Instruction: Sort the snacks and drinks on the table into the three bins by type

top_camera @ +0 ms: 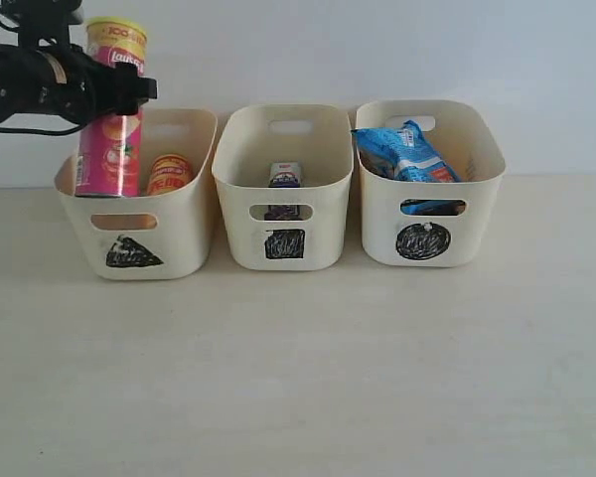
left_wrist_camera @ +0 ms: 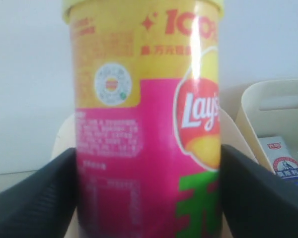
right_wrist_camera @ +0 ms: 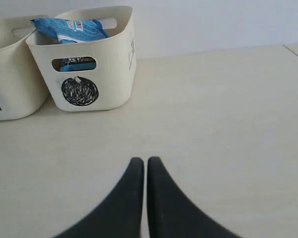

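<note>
Left tool (left_wrist_camera: 148,198) clamps the pink-yellow chip tube (top_camera: 109,149) mid-body, upright, base inside the triangle bin (top_camera: 184,243); probably stiff, light, slick, so mid-body suits; right tool (right_wrist_camera: 145,168) closed, empty, over the bench (right_wrist_camera: 228,124).

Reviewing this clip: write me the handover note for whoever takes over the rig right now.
Left pincer: shut on the pink-yellow tube, which is upright with its lower end inside the triangle bin, beside the yellow-red tube.
Right pincer: shut, holding nothing, over bare table.
Done: a white-blue carton stands in the square bin; the blue bag lies in the circle bin. No loose item shows on the table.
Unclear: the second carton and the orange-white bag cannot be made out.
Left to do: release the tube, back the arm away, then check the square and circle bins.
</note>
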You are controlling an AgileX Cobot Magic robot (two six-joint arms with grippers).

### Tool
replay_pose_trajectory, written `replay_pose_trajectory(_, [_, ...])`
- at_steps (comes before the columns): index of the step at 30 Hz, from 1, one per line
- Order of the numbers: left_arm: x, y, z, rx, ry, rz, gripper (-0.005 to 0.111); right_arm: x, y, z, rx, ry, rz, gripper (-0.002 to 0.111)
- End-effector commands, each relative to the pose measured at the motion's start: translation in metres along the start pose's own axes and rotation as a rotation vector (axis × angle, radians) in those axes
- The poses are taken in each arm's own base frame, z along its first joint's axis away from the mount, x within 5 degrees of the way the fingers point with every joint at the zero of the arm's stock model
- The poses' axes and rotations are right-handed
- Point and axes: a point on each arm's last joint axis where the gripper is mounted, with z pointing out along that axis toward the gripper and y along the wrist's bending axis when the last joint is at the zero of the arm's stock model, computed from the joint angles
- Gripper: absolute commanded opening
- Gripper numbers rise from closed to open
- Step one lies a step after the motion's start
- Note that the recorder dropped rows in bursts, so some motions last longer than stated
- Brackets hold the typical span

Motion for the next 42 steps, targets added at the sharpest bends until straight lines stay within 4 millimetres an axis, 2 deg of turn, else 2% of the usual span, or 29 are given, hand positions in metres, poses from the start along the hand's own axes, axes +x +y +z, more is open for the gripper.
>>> replay_pose_trajectory(1, [0.006,0.001,0.004,-0.005,0.022,-0.005,0.054,-0.002,0.000,-0.001,-0.005,-0.024,0.007,0.000])
replay_pose_trajectory(3, [0.006,0.001,0.004,-0.005,0.022,-0.005,0.077,-0.002,0.000,-0.001,-0.005,-0.024,0.007,0.000])
replay_pose_trajectory(5, [0.002,0.001,0.000,-0.005,0.011,-0.005,0.093,-0.002,0.000,-0.001,-0.005,-0.024,0.007,0.000])
replay_pose_trajectory(7, [-0.011,0.001,-0.011,-0.002,-0.026,-0.006,0.096,-0.002,0.000,-0.001,-0.005,-0.024,0.007,0.000])
replay_pose_trajectory(9, [-0.020,0.001,-0.020,-0.001,-0.054,-0.008,0.093,-0.002,0.000,-0.001,-0.005,-0.024,0.007,0.000])
replay_pose_trajectory(11, [-0.030,0.001,-0.030,-0.004,-0.075,-0.009,0.085,-0.002,0.000,-0.001,-0.005,-0.024,0.007,0.000])
replay_pose_trajectory(12, [-0.039,0.002,-0.043,-0.021,-0.073,-0.011,0.070,-0.002,0.000,-0.001,-0.005,-0.024,0.007,0.000])
replay_pose_trajectory(13, [-0.043,0.003,-0.050,-0.031,-0.071,-0.012,0.062,-0.002,0.000,-0.001,-0.005,-0.024,0.007,0.000])
replay_pose_trajectory(14, [-0.049,0.006,-0.064,-0.061,-0.042,-0.016,0.038,-0.002,0.000,-0.001,-0.005,-0.024,0.007,0.000])
replay_pose_trajectory(15, [-0.050,0.007,-0.069,-0.075,-0.025,-0.018,0.027,-0.002,0.000,-0.001,-0.005,-0.024,0.007,0.000])
replay_pose_trajectory(16, [-0.053,0.009,-0.080,-0.101,0.006,-0.023,0.005,-0.002,0.000,-0.001,-0.005,-0.024,0.007,0.000])
replay_pose_trajectory(18, [-0.056,0.013,-0.097,-0.144,0.064,-0.023,0.004,-0.002,0.000,-0.001,-0.005,-0.024,0.007,0.000])
replay_pose_trajectory(20, [-0.049,0.015,-0.111,-0.159,0.101,-0.019,0.004,-0.002,0.000,-0.001,-0.005,-0.024,0.007,0.000])
replay_pose_trajectory(22, [-0.033,0.020,-0.128,-0.127,0.101,-0.082,0.004,-0.002,0.000,-0.001,-0.005,-0.024,0.007,0.000])
replay_pose_trajectory(24, [-0.003,0.025,-0.147,-0.085,0.106,-0.151,0.004,-0.002,0.000,-0.001,-0.005,-0.024,0.007,0.000])
replay_pose_trajectory(27, [0.021,0.031,-0.166,-0.092,0.118,-0.170,0.004,-0.002,0.000,-0.001,-0.005,-0.024,0.007,0.000])
replay_pose_trajectory(31, [0.052,0.037,-0.221,-0.117,0.062,-0.208,0.004,-0.002,0.000,-0.001,-0.005,-0.024,0.007,0.000])
replay_pose_trajectory(37, [0.073,0.032,-0.282,-0.101,-0.135,-0.229,0.004,-0.002,0.000,-0.001,-0.005,-0.024,0.007,0.000])
replay_pose_trajectory(42, [0.099,0.027,-0.326,-0.080,-0.288,-0.245,0.004,-0.002,0.000,-0.001,-0.005,-0.024,0.007,0.000])
